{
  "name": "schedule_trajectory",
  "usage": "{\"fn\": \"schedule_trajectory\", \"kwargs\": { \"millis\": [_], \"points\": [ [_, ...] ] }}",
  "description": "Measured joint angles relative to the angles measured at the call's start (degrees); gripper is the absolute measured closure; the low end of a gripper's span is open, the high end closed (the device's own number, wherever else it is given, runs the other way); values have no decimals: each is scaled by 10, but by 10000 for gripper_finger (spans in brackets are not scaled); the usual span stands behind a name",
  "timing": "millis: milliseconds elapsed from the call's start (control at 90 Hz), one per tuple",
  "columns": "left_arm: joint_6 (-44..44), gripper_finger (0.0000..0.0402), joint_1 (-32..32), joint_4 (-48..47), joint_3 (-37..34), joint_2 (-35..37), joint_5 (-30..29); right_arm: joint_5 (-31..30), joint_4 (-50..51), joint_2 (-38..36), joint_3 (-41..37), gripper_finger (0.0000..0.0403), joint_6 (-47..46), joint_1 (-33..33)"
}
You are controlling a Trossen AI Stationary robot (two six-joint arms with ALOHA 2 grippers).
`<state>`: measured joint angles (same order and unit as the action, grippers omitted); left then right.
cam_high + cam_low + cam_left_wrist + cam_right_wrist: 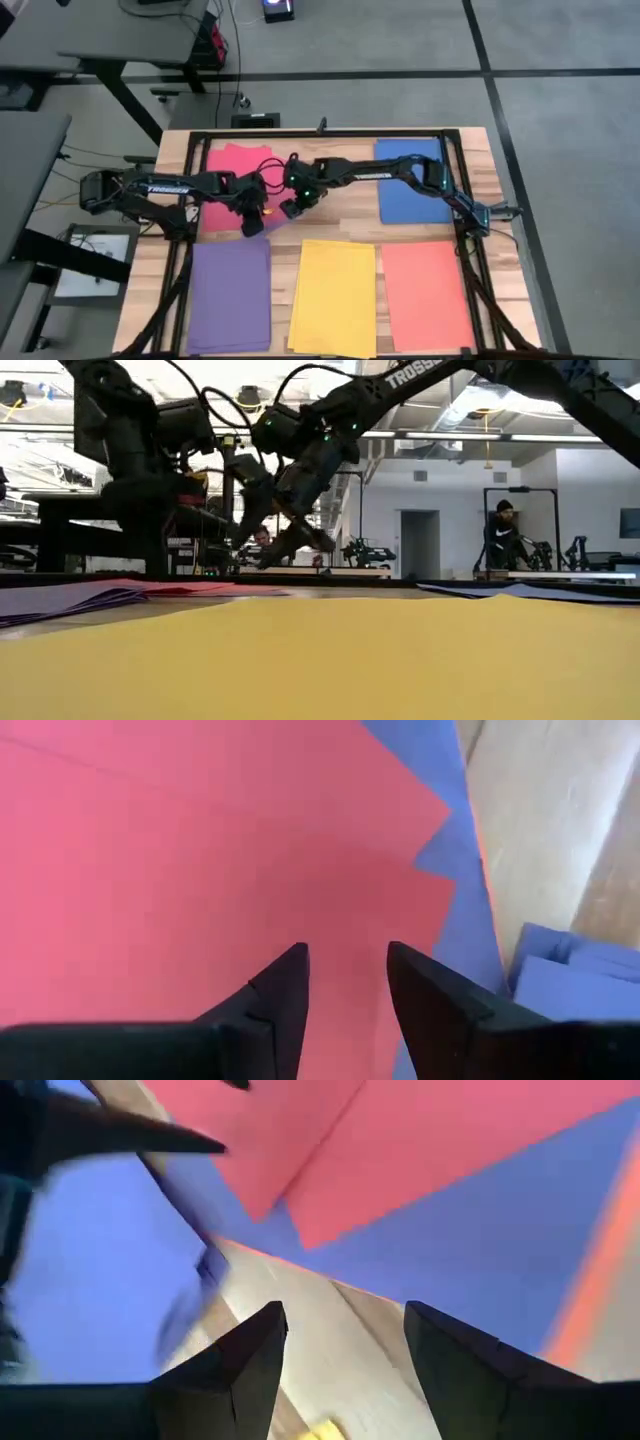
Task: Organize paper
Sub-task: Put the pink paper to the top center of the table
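Observation:
Coloured paper lies in piles on the wooden table: red (pixel 228 180) at the far left, blue (pixel 410 180) at the far right, purple (pixel 232 295), yellow (pixel 335 295) and orange-red (pixel 425 290) along the near side. My left gripper (pixel 252 224) hovers open over the red pile's near right corner (pixel 200 870), where a purple sheet (pixel 450 850) sticks out from under the red. My right gripper (pixel 290 209) is open just to its right, above bare wood, facing the red sheets (pixel 400 1150) and the purple sheet (pixel 480 1270). In the low view both grippers are above the table.
A black frame (pixel 465 215) runs along the table's edges. Bare wood (pixel 340 215) shows in the middle between the piles. In the low view the yellow pile (pixel 320 660) fills the foreground, and people (pixel 500 535) are in the room behind.

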<state>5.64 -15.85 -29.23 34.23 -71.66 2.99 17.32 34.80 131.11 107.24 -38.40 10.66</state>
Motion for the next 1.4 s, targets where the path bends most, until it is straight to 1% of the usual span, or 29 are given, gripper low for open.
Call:
{"fn": "schedule_trajectory", "kwargs": {
  "millis": [122, 289, 344, 522, 589, 667, 778, 844, 911, 944, 978, 1033, 1089, 1244, 1300, 1400],
  "points": [
    [-6, 282, -1, 7, -13, -8, -14, -25, 38, -25, 0, 207, 45, 3],
    [0, 282, 2, 62, -33, -32, -6, -27, 69, -55, 0, 207, 88, 12],
    [7, 282, 2, 92, -34, -40, -6, -28, 75, -65, 0, 207, 102, 12],
    [54, 282, 2, 231, -27, -72, -4, -27, 88, -81, 0, 207, 131, 17],
    [61, 282, 2, 254, -12, -84, -5, -27, 92, -84, 0, 207, 132, 23],
    [74, 282, 0, 207, 25, -87, -4, -27, 109, -94, 0, 207, 132, 31],
    [56, 282, -1, 52, 105, -62, -9, -27, 105, -99, 1, 207, 134, 42],
    [43, 282, -1, -41, 145, -46, -35, -28, 96, -99, 1, 207, 134, 45],
    [49, 282, -1, -100, 159, -29, -82, -27, 83, -96, 0, 207, 134, 45],
    [58, 282, -4, -121, 156, -23, -104, -27, 72, -93, 1, 207, 133, 44],
    [64, 282, -9, -137, 146, -19, -114, -27, 66, -92, 1, 207, 131, 43],
    [72, 282, -18, -147, 119, -19, -115, -27, 68, -89, 0, 207, 130, 41],
    [79, 282, -22, -134, 83, -23, -109, -27, 63, -89, 0, 207, 130, 38],
    [77, 282, -22, -34, -7, -46, -87, -27, 62, -90, 0, 207, 120, 36],
    [76, 282, -23, 17, -22, -49, -64, -27, 68, -89, 0, 207, 115, 36],
    [75, 282, -21, 105, -26, -53, -18, -27, 74, -89, 0, 207, 115, 33]
  ]
}}
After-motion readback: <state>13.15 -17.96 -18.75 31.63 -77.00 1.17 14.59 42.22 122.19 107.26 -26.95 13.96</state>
